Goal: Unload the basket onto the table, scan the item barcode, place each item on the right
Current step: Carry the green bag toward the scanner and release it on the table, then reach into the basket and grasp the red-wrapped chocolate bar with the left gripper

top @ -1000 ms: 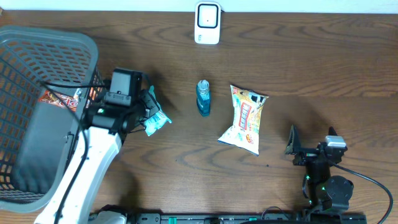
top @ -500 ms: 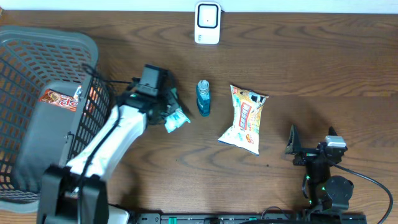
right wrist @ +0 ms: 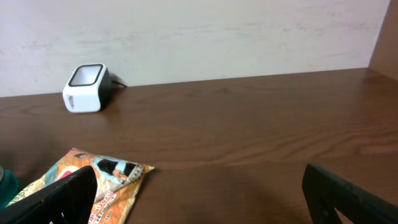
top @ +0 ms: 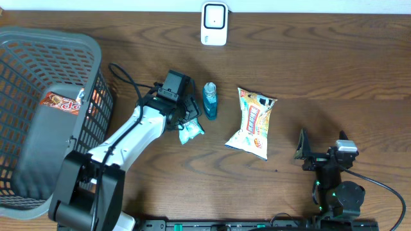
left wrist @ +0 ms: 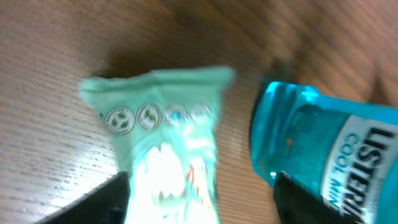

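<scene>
**Packet (top: pixel 191 131): light, limp, likely slick**

Lies flat on the table (top: pixel 321 64), well right of the basket (top: pixel 38 51), left of the snack bag (top: pixel 252 123), just beside the blue bottle (top: pixel 210 101). Sits between the spread fingers of the left gripper (top: pixel 185 120), unclamped. Right gripper (right wrist: pixel 199 205) wide apart too, holding nothing. Looks soft and crinkly; probably buckles under a hard squeeze. Shows no barcode on the upturned face. Best pinched lightly by a crimped end, leaving both faces bare for the scanner (top: pixel 214 24).

Crinkled mint-green packet (top: pixel 191 131) just beside the blue bottle (top: pixel 210 101)
</scene>
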Controlling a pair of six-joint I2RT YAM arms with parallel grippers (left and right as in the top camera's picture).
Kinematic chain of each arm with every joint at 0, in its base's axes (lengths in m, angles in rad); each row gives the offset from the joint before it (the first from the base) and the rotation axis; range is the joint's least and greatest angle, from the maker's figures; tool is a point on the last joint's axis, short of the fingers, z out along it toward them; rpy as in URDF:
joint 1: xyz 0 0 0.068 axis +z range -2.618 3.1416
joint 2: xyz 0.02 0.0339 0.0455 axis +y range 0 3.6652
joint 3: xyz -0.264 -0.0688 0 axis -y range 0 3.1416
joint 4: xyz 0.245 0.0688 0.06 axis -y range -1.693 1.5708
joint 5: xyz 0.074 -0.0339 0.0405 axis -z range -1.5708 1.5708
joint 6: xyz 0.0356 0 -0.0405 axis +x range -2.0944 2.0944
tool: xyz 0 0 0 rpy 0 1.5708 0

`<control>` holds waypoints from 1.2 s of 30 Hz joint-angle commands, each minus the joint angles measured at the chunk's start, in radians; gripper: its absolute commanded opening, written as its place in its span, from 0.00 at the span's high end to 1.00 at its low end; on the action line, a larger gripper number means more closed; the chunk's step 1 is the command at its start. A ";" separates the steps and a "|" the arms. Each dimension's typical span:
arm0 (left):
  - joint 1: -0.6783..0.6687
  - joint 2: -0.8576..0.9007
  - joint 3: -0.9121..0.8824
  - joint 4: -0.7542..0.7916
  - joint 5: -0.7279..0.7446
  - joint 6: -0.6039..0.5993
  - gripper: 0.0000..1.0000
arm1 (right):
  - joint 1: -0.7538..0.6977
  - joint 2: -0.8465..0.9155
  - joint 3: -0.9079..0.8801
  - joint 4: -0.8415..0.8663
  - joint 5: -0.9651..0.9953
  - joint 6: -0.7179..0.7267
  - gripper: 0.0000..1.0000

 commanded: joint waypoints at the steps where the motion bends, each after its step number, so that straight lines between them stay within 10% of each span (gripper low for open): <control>1: 0.002 -0.069 -0.004 -0.001 -0.007 0.019 0.11 | -0.003 -0.004 -0.001 -0.004 0.001 -0.006 0.01; 21: 0.270 -0.628 0.192 -0.175 -0.093 0.269 0.00 | -0.003 -0.004 -0.001 -0.004 0.001 -0.006 0.01; 36: 0.822 -0.510 0.433 -0.388 -0.090 0.328 0.02 | -0.003 -0.004 -0.001 -0.004 0.001 -0.006 0.01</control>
